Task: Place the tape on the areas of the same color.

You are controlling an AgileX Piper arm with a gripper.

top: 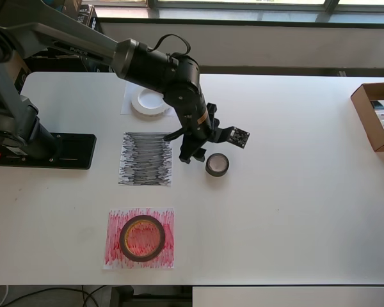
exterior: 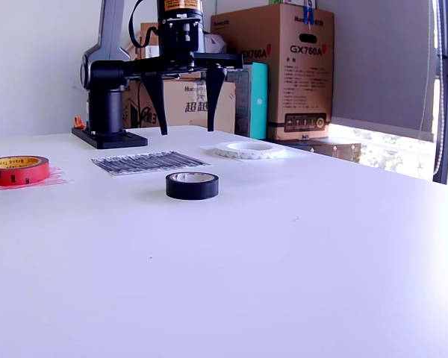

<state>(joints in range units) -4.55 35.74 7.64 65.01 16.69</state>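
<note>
A: Claw [exterior: 185, 101] state?
B: Spread wide, nothing between the fingers. The exterior view shows both fingers [exterior: 154, 101] pointing down, above the table [top: 294, 192], clear of the surface.

A: Where is it, seen from overhead?
B: Near frame center, between the black-scribbled sheet [top: 146, 159] and the black tape roll [top: 217, 164]. The roll is just past the claw at about 4 o'clock, not touching it.

A: So the black roll is off its sheet?
B: Yes, flat on bare table, at 3 o'clock from the black sheet with a gap between. In the exterior view it lies in front of the sheet, apart from it.

A: Red roll?
B: The red tape roll [top: 142, 238] lies flat on the red-scribbled sheet [top: 139, 238], fully inside its edges, at 6 o'clock from the black sheet.

A: White one?
B: The white tape roll [top: 148, 102] sits on the white sheet [top: 129, 105] at 12 o'clock from the black sheet, partly under the arm [top: 160, 67] in the overhead view.

A: Containers?
B: An open cardboard box [top: 368, 118] at the table's 3 o'clock edge, cut off by the frame. Dark and light items inside; can't tell what.

A: Anything else?
B: The arm's black base plate [top: 67, 151] at 9 o'clock from the black sheet. Stacked cartons [exterior: 284, 67] behind the table in the exterior view.
</note>
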